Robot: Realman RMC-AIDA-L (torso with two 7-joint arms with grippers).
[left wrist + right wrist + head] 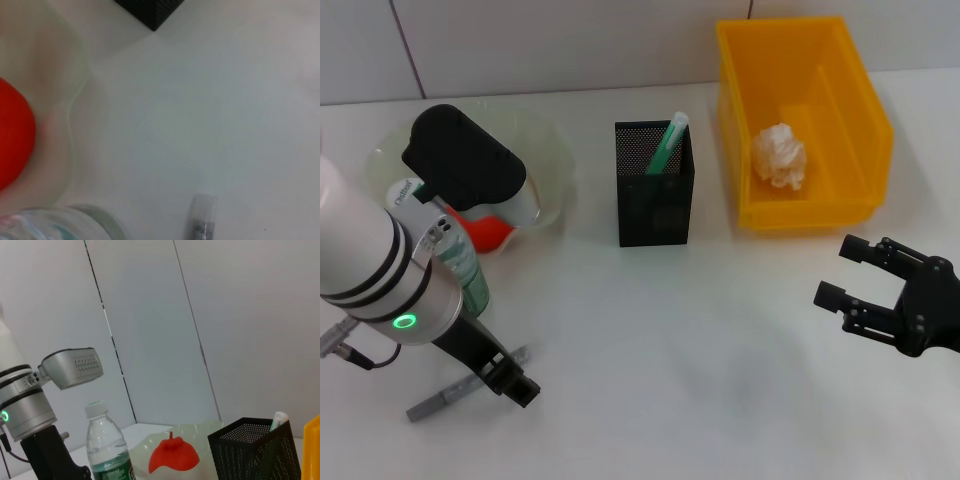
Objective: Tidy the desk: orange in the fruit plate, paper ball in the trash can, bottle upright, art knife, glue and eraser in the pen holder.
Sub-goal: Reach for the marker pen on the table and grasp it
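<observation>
The left gripper (pixel 510 378) hangs low over the art knife (pixel 460 390), a grey stick lying flat on the white desk (pixel 700 380) at the near left. Whether its fingers are apart or together cannot be told from any view. The right gripper (pixel 855 275) hovers idle at the near right, fingers spread, holding nothing.

Much looks done: the orange (pixel 172 455) sits in the fruit plate (pixel 555 165), the paper ball (pixel 780 155) lies in the yellow trash can (pixel 860 95), the bottle (pixel 107 450) stands upright just beside the plate, and 1 green item, probably the glue (pixel 665 145), leans in the black mesh pen holder (pixel 655 205).

The likely hazard is the upright bottle close beside the left arm: a sideways swing toward the holder could topple it. A thin knife flat on the desk may also slip from a pinch.

The arm hides most of the bottle and part of the plate. No eraser is visible anywhere.
</observation>
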